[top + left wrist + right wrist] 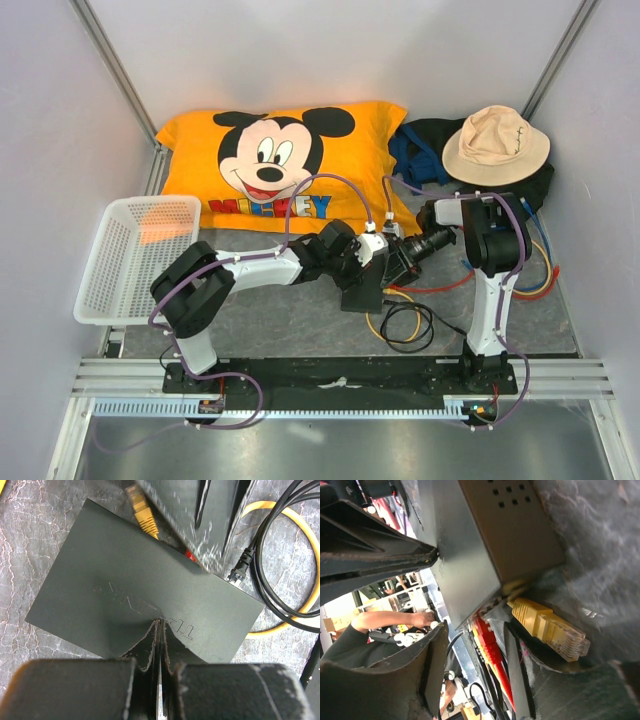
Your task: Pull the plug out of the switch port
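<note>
The black switch (100, 570) lies flat on the bench (30, 535), mid-picture, its long side running from upper left to lower right, sockets on the upper edge. The left tool (160, 625) is squeezed closed, tips on its top. The right tool (477, 630) sits around the red plug (487, 645); I can't see if it grips

A robotics lab test cell: white panel walls (40, 150) framed in aluminium extrusion (110, 60) box in a grey marbled table (290, 320). The left arm (250, 268) and right arm (490, 290) are bolted to a rail (340, 378). Props include a Mickey Mouse pillow (280, 160), basket (135, 255) and hat (495, 145). The right wrist view shows a person's arm (385, 619) among cluttered shelves.
</note>
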You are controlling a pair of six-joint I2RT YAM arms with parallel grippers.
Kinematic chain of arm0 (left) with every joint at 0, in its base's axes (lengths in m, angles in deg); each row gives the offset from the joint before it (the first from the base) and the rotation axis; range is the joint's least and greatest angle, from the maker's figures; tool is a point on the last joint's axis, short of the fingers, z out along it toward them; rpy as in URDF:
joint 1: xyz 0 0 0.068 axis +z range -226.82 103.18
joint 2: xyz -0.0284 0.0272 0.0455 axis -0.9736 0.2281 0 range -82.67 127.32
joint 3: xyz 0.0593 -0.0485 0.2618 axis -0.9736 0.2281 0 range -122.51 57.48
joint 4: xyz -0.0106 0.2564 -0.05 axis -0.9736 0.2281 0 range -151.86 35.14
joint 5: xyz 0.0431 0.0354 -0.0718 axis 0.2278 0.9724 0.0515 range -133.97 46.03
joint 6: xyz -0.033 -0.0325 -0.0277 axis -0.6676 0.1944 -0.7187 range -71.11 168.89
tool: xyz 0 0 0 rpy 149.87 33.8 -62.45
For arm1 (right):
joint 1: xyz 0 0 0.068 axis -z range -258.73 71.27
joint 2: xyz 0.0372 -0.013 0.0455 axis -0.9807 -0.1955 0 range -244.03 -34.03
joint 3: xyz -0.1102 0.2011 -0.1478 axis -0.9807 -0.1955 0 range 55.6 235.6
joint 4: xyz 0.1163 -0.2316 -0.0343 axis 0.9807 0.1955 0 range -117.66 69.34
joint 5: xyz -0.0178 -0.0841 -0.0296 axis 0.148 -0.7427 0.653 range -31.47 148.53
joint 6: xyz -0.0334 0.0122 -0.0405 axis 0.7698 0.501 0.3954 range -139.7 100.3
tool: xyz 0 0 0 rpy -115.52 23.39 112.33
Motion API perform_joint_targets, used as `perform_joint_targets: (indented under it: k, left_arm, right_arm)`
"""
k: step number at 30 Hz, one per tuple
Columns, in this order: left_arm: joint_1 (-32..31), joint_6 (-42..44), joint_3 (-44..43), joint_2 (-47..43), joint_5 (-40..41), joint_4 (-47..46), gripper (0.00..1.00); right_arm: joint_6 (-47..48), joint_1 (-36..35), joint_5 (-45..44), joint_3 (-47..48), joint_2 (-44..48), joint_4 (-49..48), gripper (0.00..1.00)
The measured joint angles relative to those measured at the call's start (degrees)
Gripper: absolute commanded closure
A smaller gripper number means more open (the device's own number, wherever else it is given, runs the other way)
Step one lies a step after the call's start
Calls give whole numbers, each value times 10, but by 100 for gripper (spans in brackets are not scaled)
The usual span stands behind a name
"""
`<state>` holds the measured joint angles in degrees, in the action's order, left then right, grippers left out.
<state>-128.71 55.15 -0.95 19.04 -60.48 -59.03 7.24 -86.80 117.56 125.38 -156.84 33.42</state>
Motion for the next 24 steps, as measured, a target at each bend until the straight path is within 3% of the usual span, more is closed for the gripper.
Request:
perform_joint_targets:
  k: [24]
  left_arm:
    - [0, 0, 0, 0, 0, 0, 98]
  right_arm:
    - [-27, 7, 25, 0, -26, -9, 49]
